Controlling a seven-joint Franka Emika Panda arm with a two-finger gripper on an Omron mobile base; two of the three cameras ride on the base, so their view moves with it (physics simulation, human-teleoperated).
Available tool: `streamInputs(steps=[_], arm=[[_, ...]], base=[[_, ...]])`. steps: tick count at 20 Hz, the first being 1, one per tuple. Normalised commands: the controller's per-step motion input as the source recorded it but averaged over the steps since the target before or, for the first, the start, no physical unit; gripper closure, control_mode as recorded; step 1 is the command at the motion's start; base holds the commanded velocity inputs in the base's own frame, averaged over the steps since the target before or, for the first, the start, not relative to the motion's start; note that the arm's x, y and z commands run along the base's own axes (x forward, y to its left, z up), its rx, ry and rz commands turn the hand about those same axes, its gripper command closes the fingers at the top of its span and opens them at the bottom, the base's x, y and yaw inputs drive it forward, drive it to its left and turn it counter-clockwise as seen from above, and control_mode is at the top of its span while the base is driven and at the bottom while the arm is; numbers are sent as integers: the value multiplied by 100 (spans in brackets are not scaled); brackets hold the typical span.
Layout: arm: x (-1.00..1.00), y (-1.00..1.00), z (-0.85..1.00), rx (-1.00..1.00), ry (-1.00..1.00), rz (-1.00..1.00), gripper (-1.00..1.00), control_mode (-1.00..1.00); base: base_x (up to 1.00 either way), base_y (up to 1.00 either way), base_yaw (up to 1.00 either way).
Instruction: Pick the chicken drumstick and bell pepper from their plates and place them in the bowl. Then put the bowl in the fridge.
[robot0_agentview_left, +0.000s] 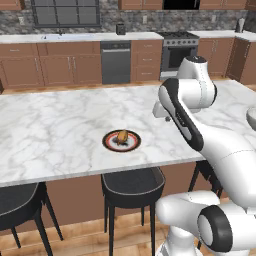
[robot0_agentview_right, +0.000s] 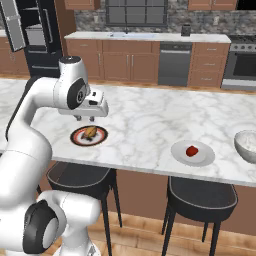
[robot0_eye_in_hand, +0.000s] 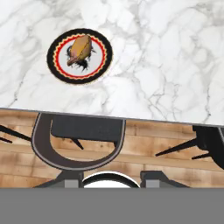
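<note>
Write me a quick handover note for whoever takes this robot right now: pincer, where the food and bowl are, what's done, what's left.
Pincer: holds nothing, hovering above the island counter near the black-and-red plate; whether it is open or shut is hard to tell.
Chicken drumstick: on that plate.
Bell pepper: on the plain plate, further right.
Bowl: at the counter's right end; contents unclear.
Fridge: back left, door open.
Done: nothing moved.
Left: both foods into the bowl, bowl into the fridge.

White marble island counter (robot0_agentview_left: 60, 120), dark round stools (robot0_agentview_left: 132, 181) beneath, black dishwasher (robot0_agentview_left: 115, 62), steel oven (robot0_agentview_left: 177, 47)
</note>
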Motion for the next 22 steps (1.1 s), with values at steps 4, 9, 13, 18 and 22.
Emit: streamInputs(steps=[4,9,13,18,22], arm=[[0,12,-7,0,0,-1,-100,-100],[15,49,-36,0,6,-23,-100,-100],[45,58,-40,-2,4,-24,-100,-100],[69,46,-40,-2,14,-23,-100,-100],[79,35,-41,0,21,-14,-100,-100]], base=[[0,0,0],[0,0,0],[0,0,0],[0,0,0],[0,0,0]])
